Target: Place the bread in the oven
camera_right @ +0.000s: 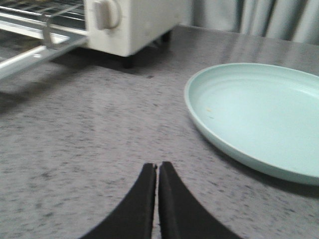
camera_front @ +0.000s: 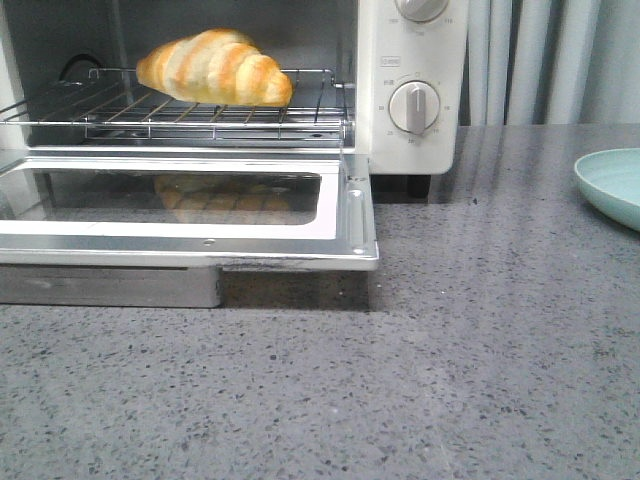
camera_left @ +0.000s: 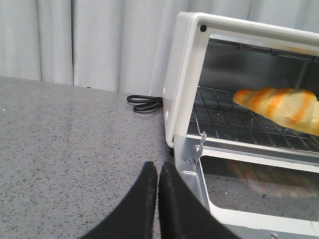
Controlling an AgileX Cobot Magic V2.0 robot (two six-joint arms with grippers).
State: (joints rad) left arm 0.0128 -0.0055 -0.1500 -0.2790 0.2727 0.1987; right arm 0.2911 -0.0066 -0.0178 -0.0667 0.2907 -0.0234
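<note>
The bread, a golden-orange roll with pale stripes, lies on the wire rack inside the cream-white oven. It also shows in the left wrist view. The oven's glass door hangs open, flat over the counter. My left gripper is shut and empty, low over the counter by the door's left hinge corner. My right gripper is shut and empty over bare counter, apart from the oven. Neither gripper shows in the front view.
A pale mint plate lies on the grey speckled counter to the right of the oven, also at the right edge of the front view. A black cable lies behind the oven's left side. Grey curtains hang behind.
</note>
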